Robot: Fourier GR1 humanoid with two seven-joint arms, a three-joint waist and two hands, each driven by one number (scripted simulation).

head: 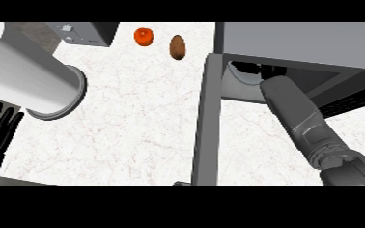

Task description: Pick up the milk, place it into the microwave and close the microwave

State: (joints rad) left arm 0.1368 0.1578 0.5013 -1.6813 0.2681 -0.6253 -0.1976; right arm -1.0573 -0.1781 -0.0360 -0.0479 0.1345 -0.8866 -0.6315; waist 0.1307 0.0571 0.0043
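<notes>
The microwave (292,41) stands at the right with its door (206,121) swung open toward me, seen edge-on as a grey bar. My right forearm (299,116) reaches up into the cavity. Only a dark bit of my right hand (249,68) shows at the cavity's mouth, next to the pale turntable plate (239,78). The milk is not visible; the arm and the microwave's roof hide the inside. A white cylinder (35,75) fills the left side, and my left hand (8,123) rests open at the left edge, holding nothing.
An orange vegetable (143,35) and a brown potato (177,47) lie on the white marble counter (135,121) at the back. A grey appliance (85,33) stands at the back left. The open door splits the counter down the middle.
</notes>
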